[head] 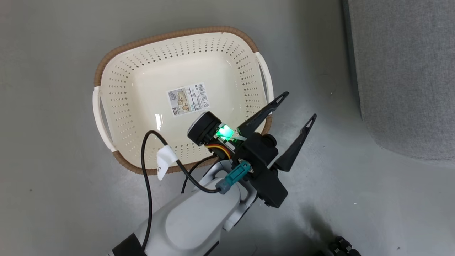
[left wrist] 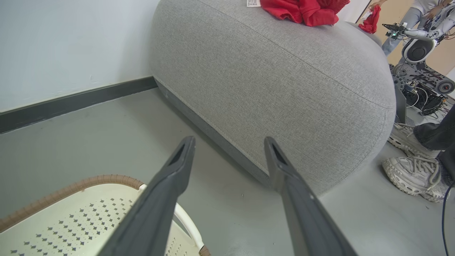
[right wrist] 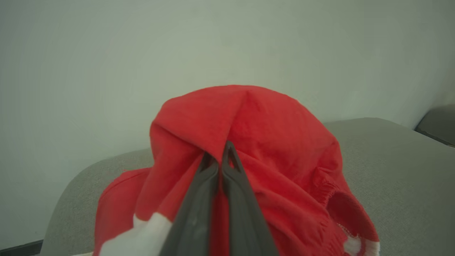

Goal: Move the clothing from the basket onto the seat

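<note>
Just below left claw (head: 300, 105): basket (head: 170, 35), sticker (head: 187, 99) showing on its bottom. Left claw wide open over basket edge. Right claw (right wrist: 218, 153) pinched shut on red clothing (right wrist: 266, 135), grey seat (right wrist: 391, 160) just past it.

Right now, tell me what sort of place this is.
Probably a robot test room set up like a home: a grey upholstered seat on smooth grey floor, a laundry basket, and a second robot standing beyond the seat.

The cream-white perforated plastic basket (head: 124, 92) with brown woven-look rim sits upright on the floor (head: 53, 177), sticker (head: 187, 99) showing on its bottom. At its three o'clock the large grey woven-fabric seat (head: 401, 71) bears bunched bright red clothing (left wrist: 305, 10).
</note>
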